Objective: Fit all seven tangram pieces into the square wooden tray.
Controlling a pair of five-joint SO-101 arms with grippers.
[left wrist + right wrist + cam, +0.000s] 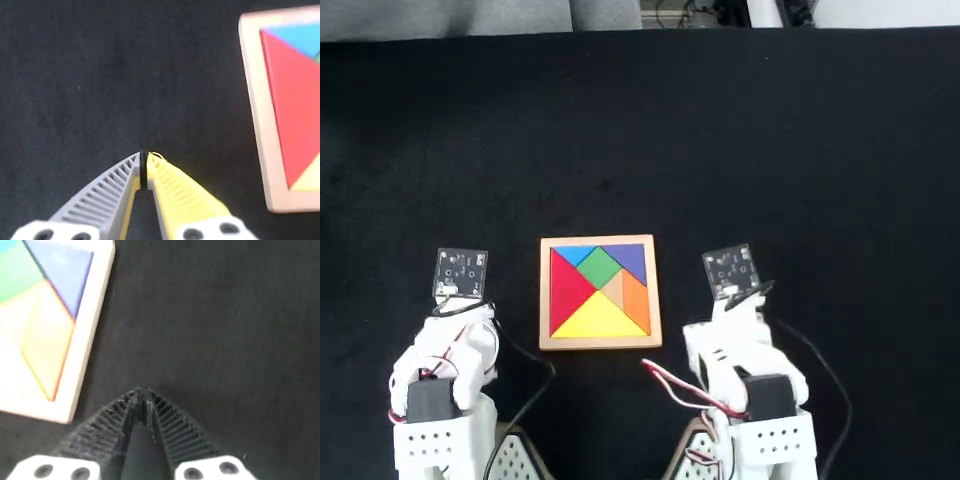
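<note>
You've got the tray [600, 344] btwn the two arms w/ all seven pieces [595, 300] seated, so prob nothing left to place. Your left gripper [145, 159] & right gripper [141, 394] are closed on nothing, each beside a tray edge, the right one nearer.

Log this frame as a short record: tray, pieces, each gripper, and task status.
Tray: square wooden tray, flat on the black table, between the two arms
Pieces in tray: seven, namely red triangle, yellow triangle, light blue triangle, green square, blue triangle, orange piece, tan triangle
Left gripper: shut, empty, over the table beside the tray's red side
Right gripper: shut, empty, beside the tray's orange side
Task status: looks complete
</note>
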